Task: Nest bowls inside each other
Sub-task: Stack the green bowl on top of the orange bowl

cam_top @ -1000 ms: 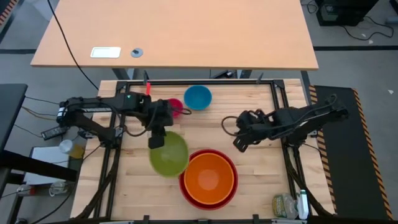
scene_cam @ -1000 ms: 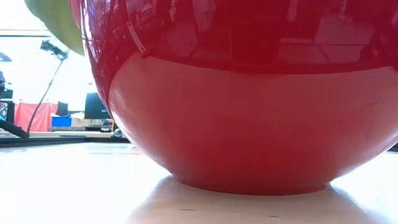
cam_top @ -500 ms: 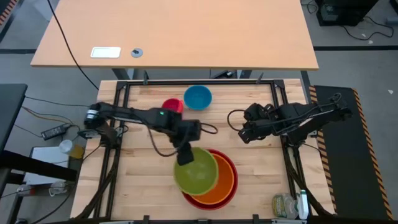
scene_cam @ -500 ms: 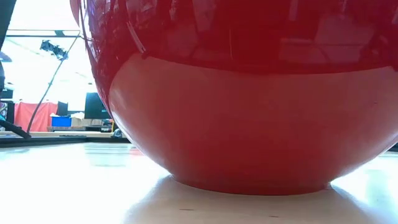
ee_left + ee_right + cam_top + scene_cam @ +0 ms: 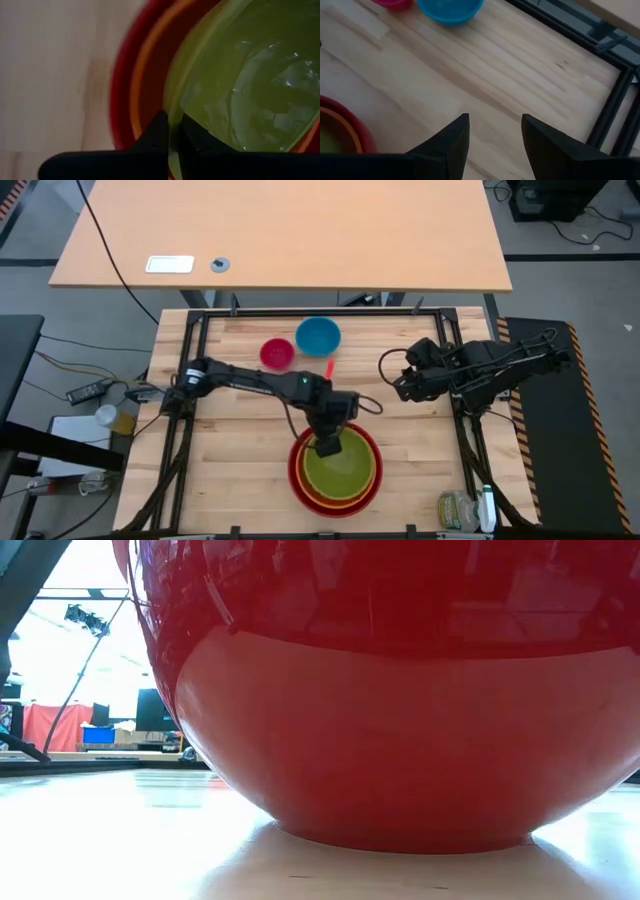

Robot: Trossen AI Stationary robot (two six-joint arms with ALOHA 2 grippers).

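The red bowl (image 5: 294,470) stands on the table's near middle and fills the low view (image 5: 380,740). The orange bowl (image 5: 372,476) is nested in it. The yellow-green bowl (image 5: 342,468) lies within the orange bowl's rim, with my left gripper (image 5: 328,445) shut on its far rim. Whether it rests on the orange bowl I cannot tell. The magenta-pink bowl (image 5: 276,353) and the blue bowl (image 5: 318,336) stand side by side near the far edge. My right gripper (image 5: 400,386) hangs open above the table's right part, holding nothing. My left gripper pinches the yellow-green bowl's rim (image 5: 172,116) on its far-left side, one finger inside the bowl and one outside. The fingers come steeply from above, pointing down. The bowl sits mouth up over the orange bowl, slightly tilted against that bowl's rim.
A black frame rail (image 5: 320,312) runs around the wooden table. A clear bottle (image 5: 458,510) lies at the near right corner. Bare wood (image 5: 485,65) stretches between the stacked bowls and the two small bowls. A second desk (image 5: 280,240) stands beyond the far edge.
My left gripper has carried the yellow-green bowl toward the table's right and near edges, from beside the red bowl to above the orange one, and lowered it inside the rim. My right gripper has drawn back a little toward the right far corner and turned.
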